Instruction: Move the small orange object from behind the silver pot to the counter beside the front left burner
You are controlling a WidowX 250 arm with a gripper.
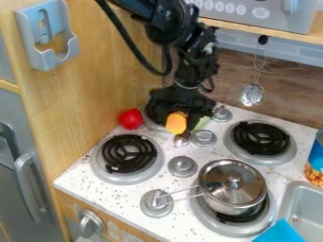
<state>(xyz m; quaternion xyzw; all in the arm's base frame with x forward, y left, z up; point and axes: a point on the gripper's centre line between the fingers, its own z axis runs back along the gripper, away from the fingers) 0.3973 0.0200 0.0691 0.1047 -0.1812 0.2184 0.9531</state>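
Observation:
The black gripper (182, 113) hangs low over the back left of the stove top, close to the rear left burner. Right at its lower end is an orange-yellow object (176, 122); whether it is held I cannot tell. A pale green piece (202, 123) shows just right of the gripper's lower end. Below the orange object is a small shiny metal piece (182, 140). To the left, a red round object (131, 119) rests against the wooden side wall.
A lidded metal pot (232, 186) stands on the front right burner, its handles toward the left. Coil burners (129, 153) and silver knobs (182, 166) surround the middle. At right are a blue can (317, 158), a grey sink (302, 203) and a cyan item (279, 232). A strainer (252, 94) hangs behind.

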